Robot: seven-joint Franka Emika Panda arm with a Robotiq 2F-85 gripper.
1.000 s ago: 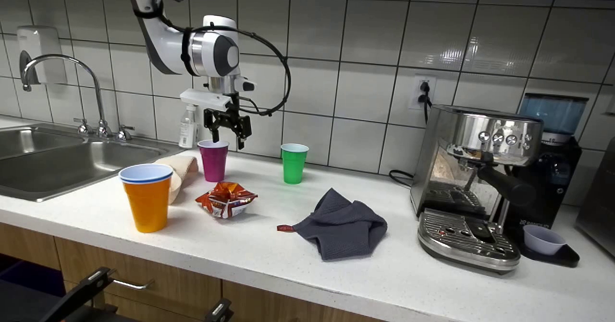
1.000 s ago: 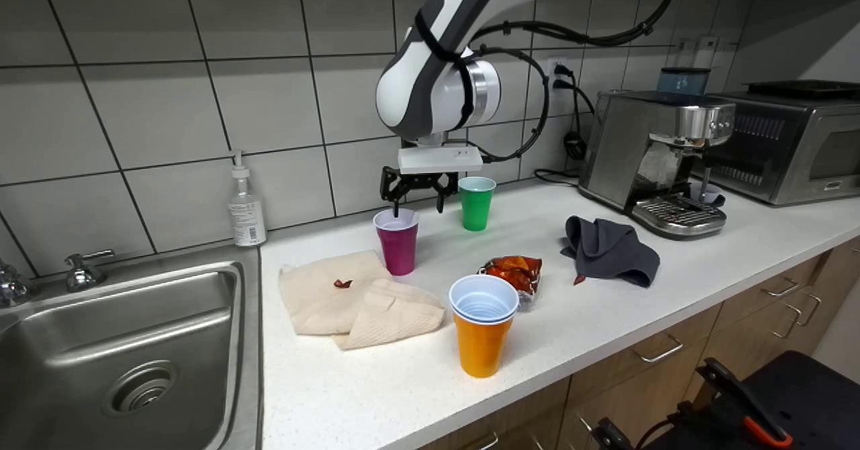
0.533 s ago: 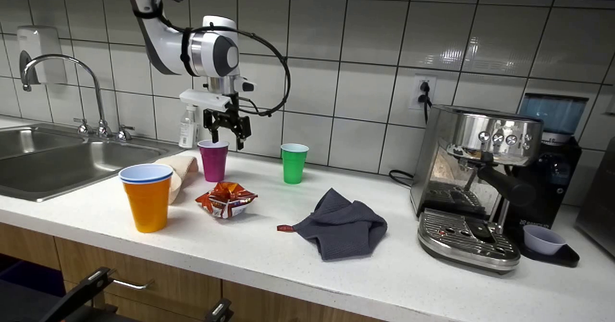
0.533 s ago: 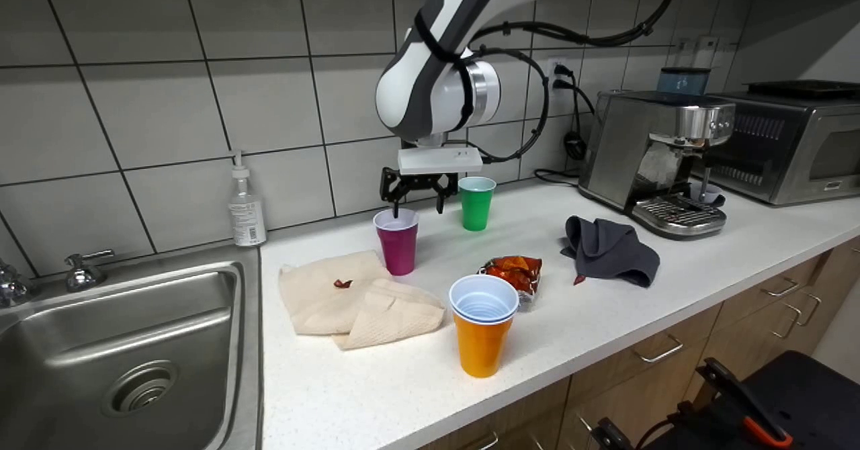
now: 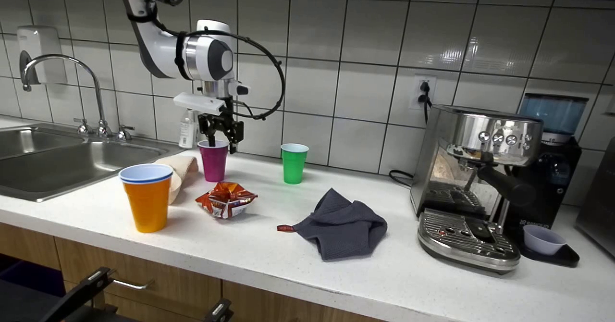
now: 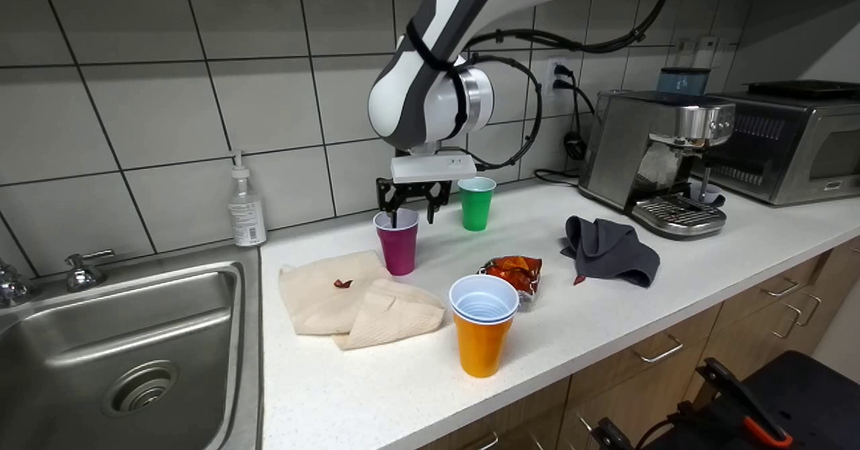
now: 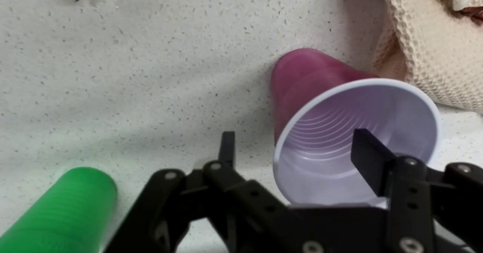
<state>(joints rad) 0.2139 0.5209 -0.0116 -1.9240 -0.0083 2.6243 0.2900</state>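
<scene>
Arm [image 6: 423,94]: bent, slanting fr. above, wrist ptg dn | grpr [image 7: 295,143]: jaws apart, astride purple cup's [image 7: 302,79] rim, 1 finger [image 7: 371,162] at mouth, 1 outside

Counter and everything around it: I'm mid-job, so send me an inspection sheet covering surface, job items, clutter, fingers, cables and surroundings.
Surface: white speckled counter, steel sink set into one end.
Job's things: magenta cup, upright, beside a beige cloth.
Clutter: green cup, orange cup stack, crumpled red packet, dark grey cloth.
Fingers: apart, one at the magenta cup's mouth, the other outside its wall; not gripping it.
Cables: black cable looped beside the arm; power cords by the wall; contact with the cups, nothing seen.
Surroundings: tiled wall, pump bottle, espresso machine.
</scene>
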